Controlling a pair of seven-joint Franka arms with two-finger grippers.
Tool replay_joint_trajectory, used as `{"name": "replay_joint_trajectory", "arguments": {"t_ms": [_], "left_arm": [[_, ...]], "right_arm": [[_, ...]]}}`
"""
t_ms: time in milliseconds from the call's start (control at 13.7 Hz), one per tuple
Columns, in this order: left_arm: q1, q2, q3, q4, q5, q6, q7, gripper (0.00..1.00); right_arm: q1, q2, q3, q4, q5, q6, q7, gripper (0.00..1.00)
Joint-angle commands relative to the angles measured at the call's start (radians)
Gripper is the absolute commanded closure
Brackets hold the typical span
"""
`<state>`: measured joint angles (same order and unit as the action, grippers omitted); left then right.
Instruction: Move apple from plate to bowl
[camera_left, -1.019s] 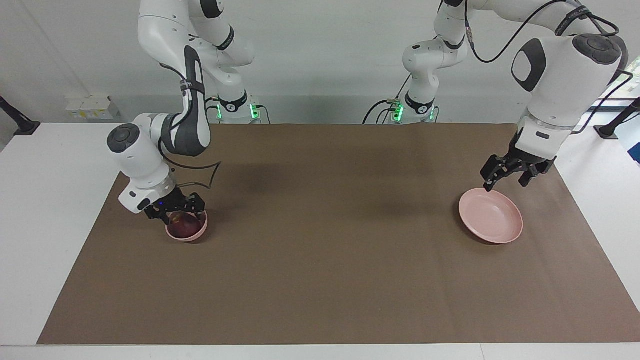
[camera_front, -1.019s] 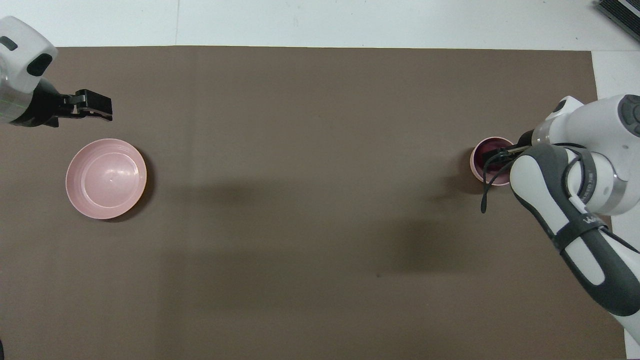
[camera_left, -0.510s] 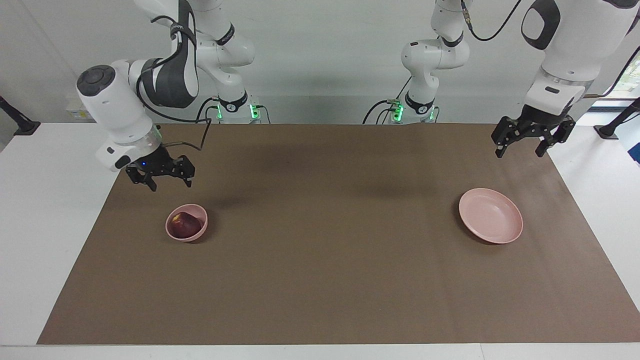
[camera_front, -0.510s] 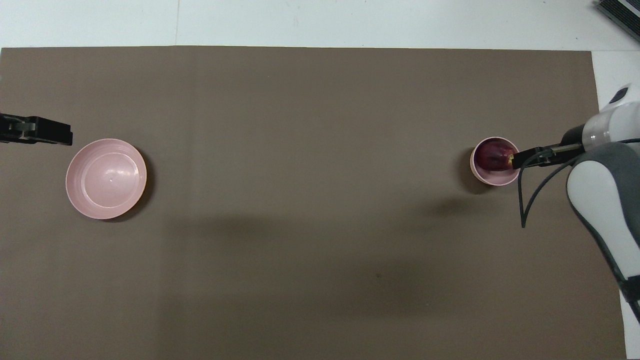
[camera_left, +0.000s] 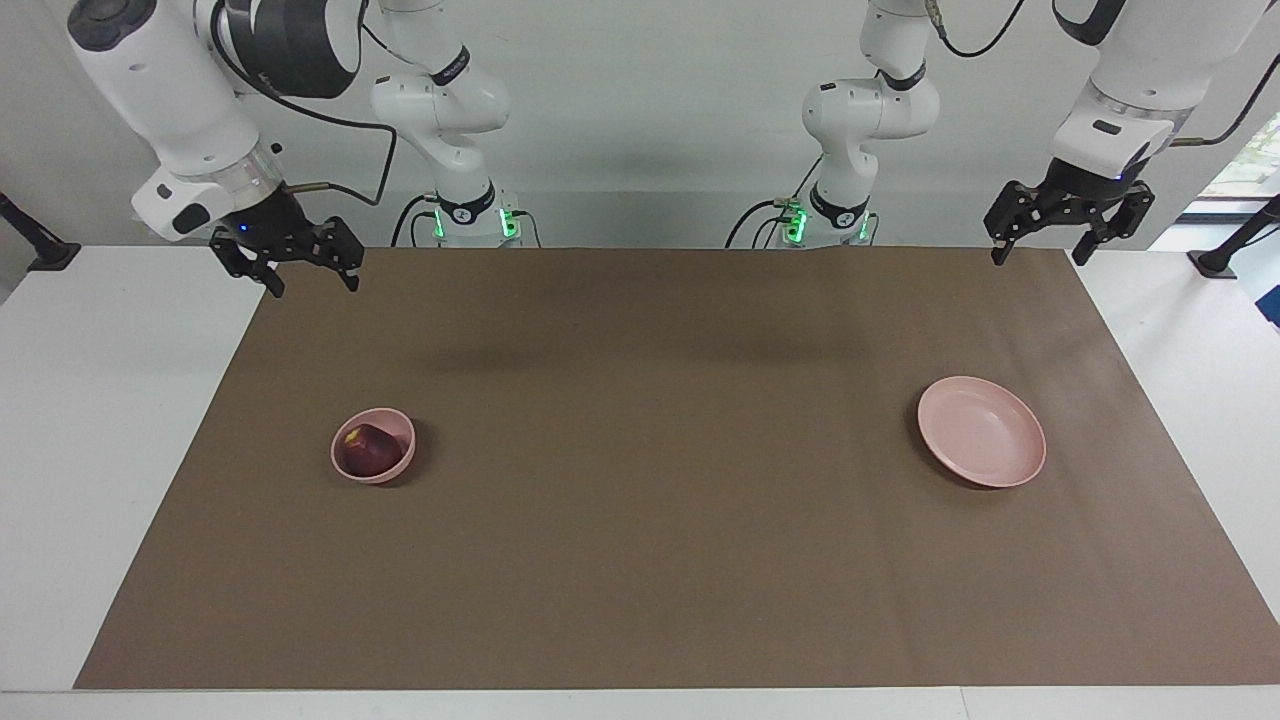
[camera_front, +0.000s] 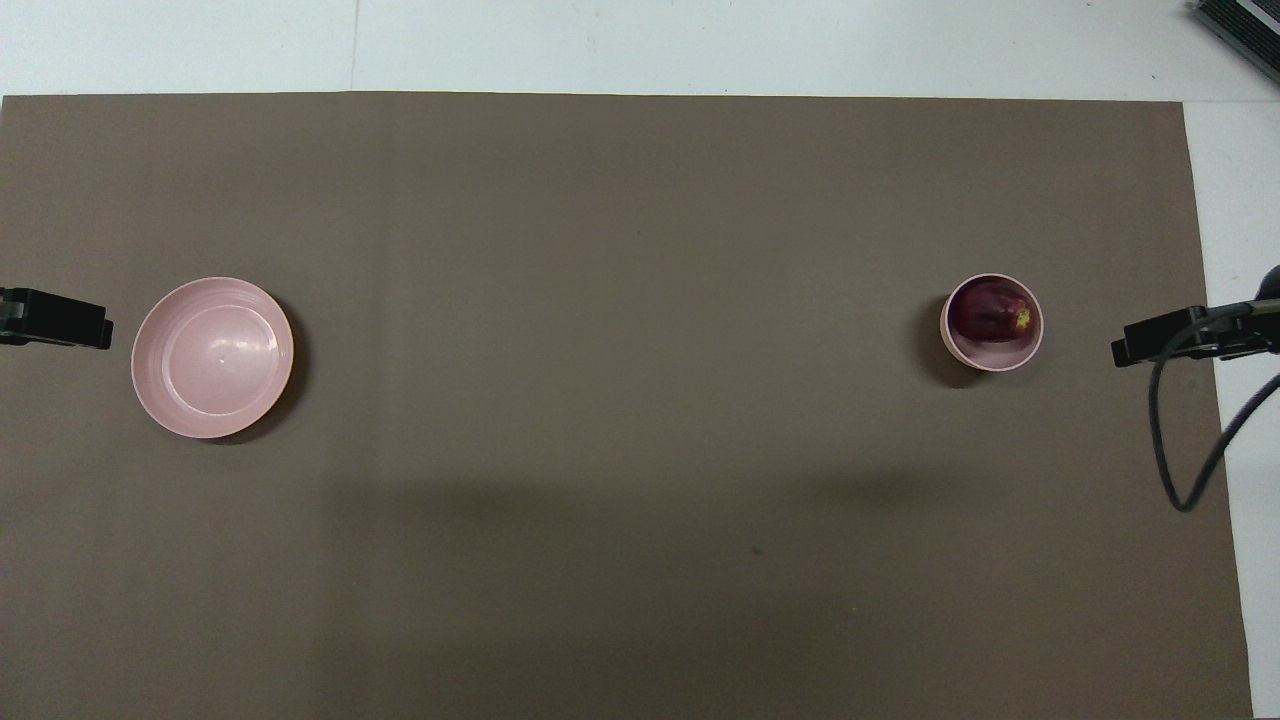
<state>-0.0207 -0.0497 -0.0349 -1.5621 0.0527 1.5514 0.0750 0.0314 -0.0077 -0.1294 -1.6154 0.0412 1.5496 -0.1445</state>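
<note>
Resting in the bowl (camera_left: 373, 459), the apple (camera_left: 366, 449); no legible writing.

Brown mat (camera_left: 640, 560) with two low obstacles, well apart: the bowl (camera_left: 373, 459) holding the apple (camera_left: 366, 449) toward the right arm's end, at 9 o'clock in the facing view, and the plate (camera_left: 982, 431) toward the left arm's end, at 3 o'clock. The wide stretch between them lies bare, as does the mat at 6 o'clock. Right gripper (camera_left: 285, 262) at 10 o'clock and left gripper (camera_left: 1066, 222) at 2 o'clock hang raised, jaws apart, over the mat's edges, leaving both dishes uncovered from above.
</note>
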Motion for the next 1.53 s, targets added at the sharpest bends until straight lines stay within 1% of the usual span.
{"name": "replay_joint_trajectory", "arguments": {"t_ms": [0, 146, 291, 364, 437, 510, 655, 801, 946, 1238, 1310, 1456], "left_arm": [[-0.002, -0.009, 0.02, -0.004, -0.01, -0.022, 0.012, 0.0], [-0.001, -0.009, 0.023, -0.004, -0.01, -0.024, 0.012, 0.0], [-0.005, -0.006, 0.023, -0.001, -0.01, -0.016, 0.006, 0.0], [-0.002, -0.009, 0.018, 0.007, -0.019, -0.017, -0.009, 0.0], [-0.002, -0.012, 0.023, 0.014, -0.058, -0.019, -0.05, 0.0], [0.001, -0.013, 0.029, 0.014, -0.092, -0.028, -0.052, 0.0], [-0.007, -0.022, 0.021, 0.013, -0.094, -0.06, -0.058, 0.0], [-0.01, -0.024, 0.021, 0.013, -0.096, -0.062, -0.058, 0.0], [0.001, -0.024, 0.024, 0.011, -0.096, -0.063, -0.058, 0.0], [-0.002, -0.024, 0.023, 0.013, -0.094, -0.063, -0.058, 0.0], [-0.001, -0.024, 0.023, 0.013, -0.094, -0.063, -0.058, 0.0], [0.001, -0.024, 0.024, 0.011, -0.094, -0.063, -0.058, 0.0]], "right_arm": [[-0.01, -0.001, 0.002, 0.087, -0.027, -0.089, 0.022, 0.0], [-0.011, -0.044, 0.001, 0.091, -0.032, -0.106, 0.023, 0.0], [-0.01, -0.083, -0.001, 0.037, -0.044, -0.092, 0.028, 0.0], [-0.011, -0.083, -0.003, 0.037, -0.046, -0.089, 0.022, 0.0], [-0.01, -0.081, -0.004, 0.037, -0.047, -0.074, 0.019, 0.0], [-0.001, -0.081, -0.003, 0.037, -0.059, -0.068, 0.02, 0.0], [0.005, -0.081, 0.008, 0.037, -0.116, -0.06, 0.007, 0.0], [0.007, -0.081, 0.017, 0.037, -0.124, -0.06, 0.006, 0.0], [0.007, -0.078, 0.03, 0.052, -0.101, -0.065, 0.031, 0.0], [-0.002, -0.078, 0.028, 0.06, -0.047, -0.08, 0.045, 0.0], [-0.002, -0.078, 0.025, 0.06, -0.023, -0.08, 0.075, 0.0], [0.002, -0.083, 0.028, 0.052, -0.049, -0.068, 0.051, 0.0]]}}
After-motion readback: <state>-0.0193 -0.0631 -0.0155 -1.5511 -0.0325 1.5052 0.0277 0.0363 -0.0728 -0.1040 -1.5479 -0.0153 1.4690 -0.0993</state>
